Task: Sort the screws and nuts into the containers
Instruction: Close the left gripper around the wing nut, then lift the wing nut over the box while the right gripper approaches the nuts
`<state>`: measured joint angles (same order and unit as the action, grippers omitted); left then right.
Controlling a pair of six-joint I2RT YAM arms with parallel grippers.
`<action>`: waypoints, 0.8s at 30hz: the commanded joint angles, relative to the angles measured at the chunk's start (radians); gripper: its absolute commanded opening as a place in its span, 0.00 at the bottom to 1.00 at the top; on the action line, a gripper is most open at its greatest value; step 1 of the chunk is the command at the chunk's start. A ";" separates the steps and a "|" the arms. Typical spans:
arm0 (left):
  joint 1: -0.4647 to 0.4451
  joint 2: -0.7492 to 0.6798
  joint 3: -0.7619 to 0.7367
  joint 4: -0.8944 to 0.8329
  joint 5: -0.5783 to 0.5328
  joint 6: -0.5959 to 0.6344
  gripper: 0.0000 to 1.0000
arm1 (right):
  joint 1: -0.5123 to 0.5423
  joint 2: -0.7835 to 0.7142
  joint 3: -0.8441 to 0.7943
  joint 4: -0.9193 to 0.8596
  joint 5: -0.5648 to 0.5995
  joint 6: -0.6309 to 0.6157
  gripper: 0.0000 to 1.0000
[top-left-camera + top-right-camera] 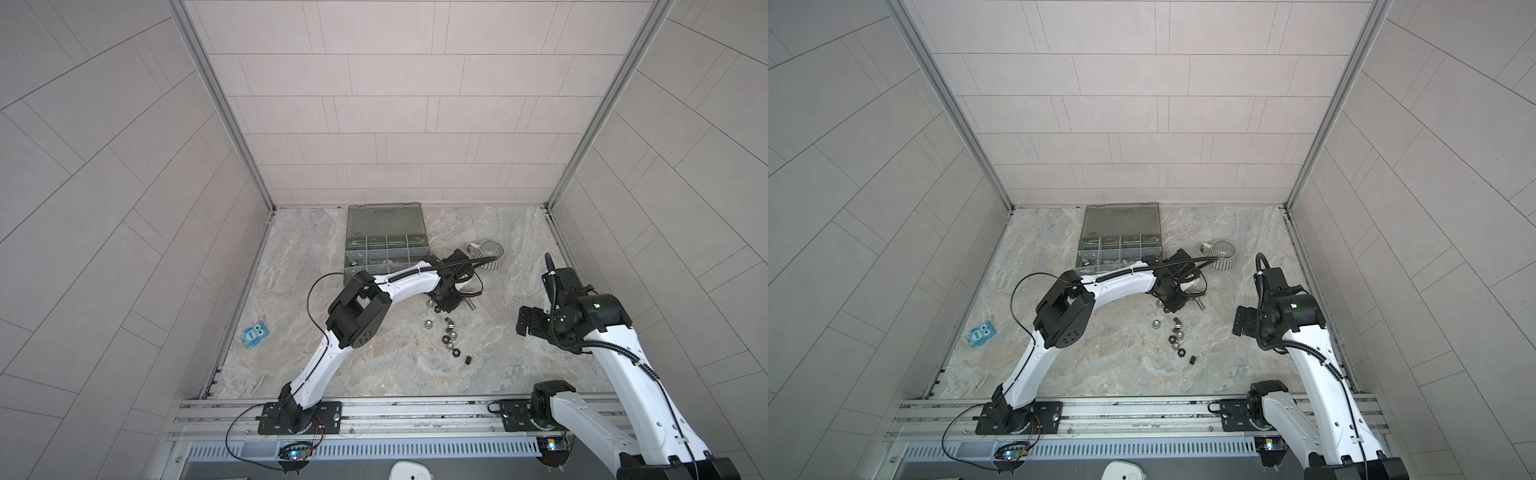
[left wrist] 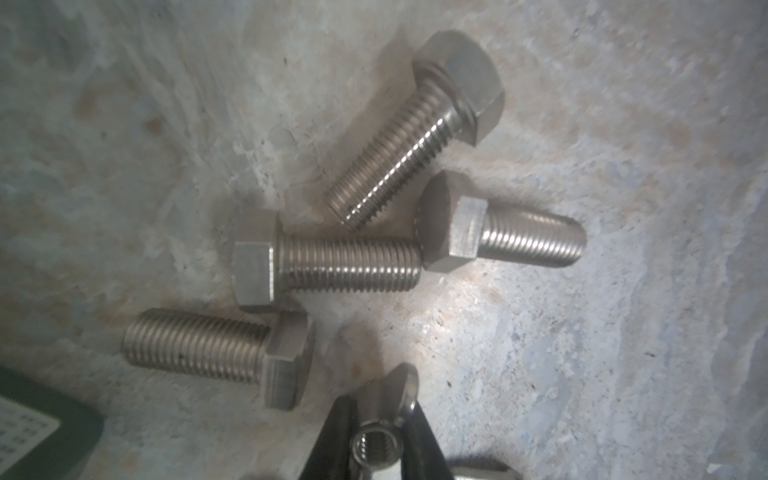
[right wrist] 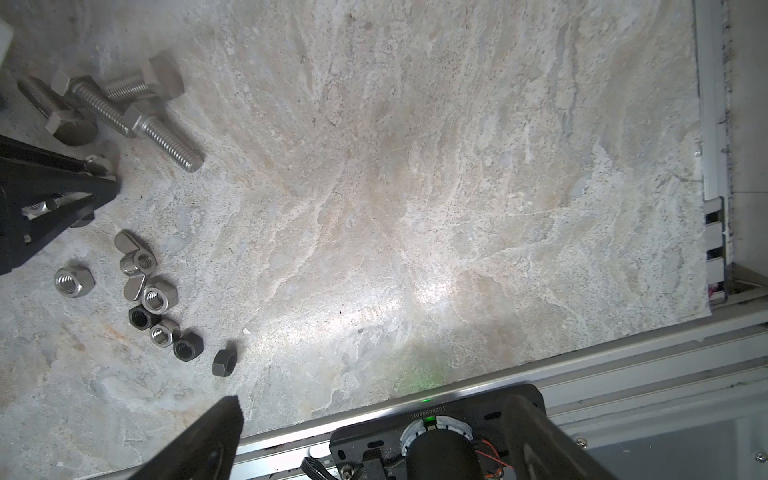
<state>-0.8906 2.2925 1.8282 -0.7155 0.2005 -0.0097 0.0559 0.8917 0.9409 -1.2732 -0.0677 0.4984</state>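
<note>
Several silver hex-head screws (image 2: 353, 266) lie loose on the marble floor, seen also in the right wrist view (image 3: 124, 108). My left gripper (image 2: 374, 415) is down beside them, shut on a silver wing nut (image 2: 401, 386) whose threaded hole faces the camera. In both top views that gripper (image 1: 449, 305) hides most of the screws. More nuts (image 1: 451, 332) (image 3: 153, 299), silver and black, are scattered nearer the front. The containers are compartments of a grey-green case (image 1: 347, 253) (image 1: 1079, 253) behind the left arm, its lid open. My right gripper (image 1: 525, 326) (image 3: 374, 424) hangs open and holds nothing, at the right.
A striped mug (image 1: 488, 255) lies on its side to the right of the case. A blue owl toy (image 1: 255, 333) sits near the left wall. An aluminium rail (image 1: 395, 415) with both arm bases runs along the front edge.
</note>
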 commanded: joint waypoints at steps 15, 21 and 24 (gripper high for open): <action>0.059 -0.197 -0.091 -0.109 -0.047 -0.030 0.12 | -0.005 0.021 0.000 0.115 -0.050 0.014 0.99; 0.130 -0.251 -0.101 -0.129 -0.074 -0.037 0.12 | -0.001 0.067 0.009 0.184 -0.076 0.021 0.99; 0.172 -0.281 -0.117 -0.134 -0.090 -0.035 0.12 | 0.016 0.103 0.025 0.220 -0.080 0.029 0.99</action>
<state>-0.7475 2.0628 1.7348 -0.8135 0.1429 -0.0368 0.0612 0.9791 0.9428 -1.0954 -0.1413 0.5072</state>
